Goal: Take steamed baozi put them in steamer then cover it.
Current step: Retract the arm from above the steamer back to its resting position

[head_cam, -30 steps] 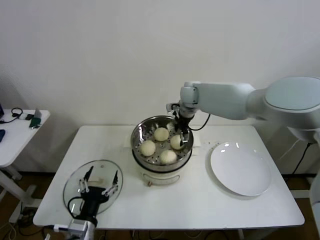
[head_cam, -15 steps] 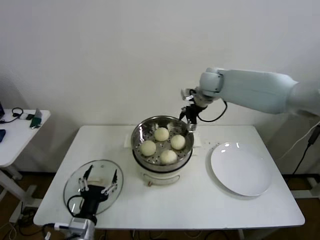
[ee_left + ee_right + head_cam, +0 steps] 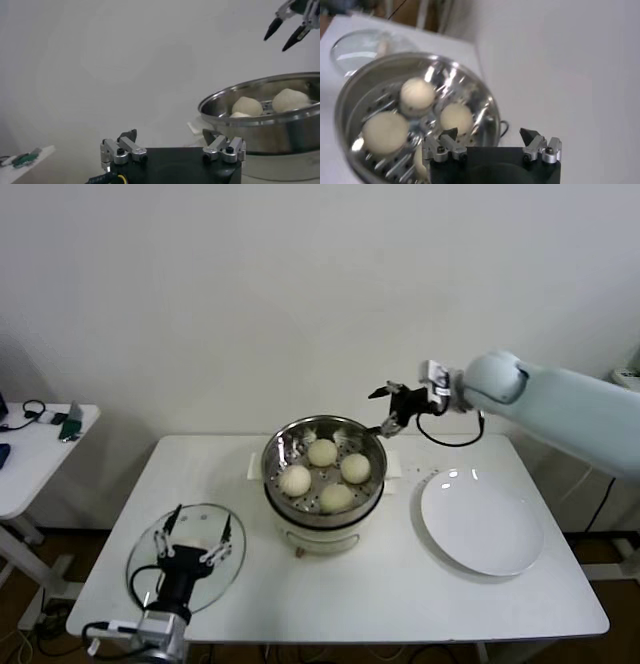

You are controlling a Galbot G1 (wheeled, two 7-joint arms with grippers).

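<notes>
Left gripper: the left gripper (image 3: 190, 546) hovers over the near left of the white table (image 3: 400, 584), fingers spread wide and holding nothing, well above the lid.
Cover: the round clear glass cover (image 3: 188, 556) with its metal rim lies flat on the table near the front left corner, well apart from the pot; its centre handle is hidden under the gripper in the head view.
Handling of the cover: judged stiff, smooth and breakable — glass and rim would slip in a pinch, so the centre handle looks like the place to take hold, lifting level.
Steamer: the round shiny stainless-steel steamer (image 3: 325, 474) on a white base sits at the table's middle, uncovered.
Baozi: four smooth cream-white steamed baozi (image 3: 323, 452) rest on the perforated tray inside — soft dough, likely to dent if squeezed.
Plate: a flat white plate (image 3: 482, 522) lies to the steamer's right, bare.
Right gripper: the right gripper (image 3: 390, 409) hangs in the air beyond the steamer's far right rim, fingers wide apart, carrying nothing.
Stage: loading looks done; covering is what remains.
</notes>
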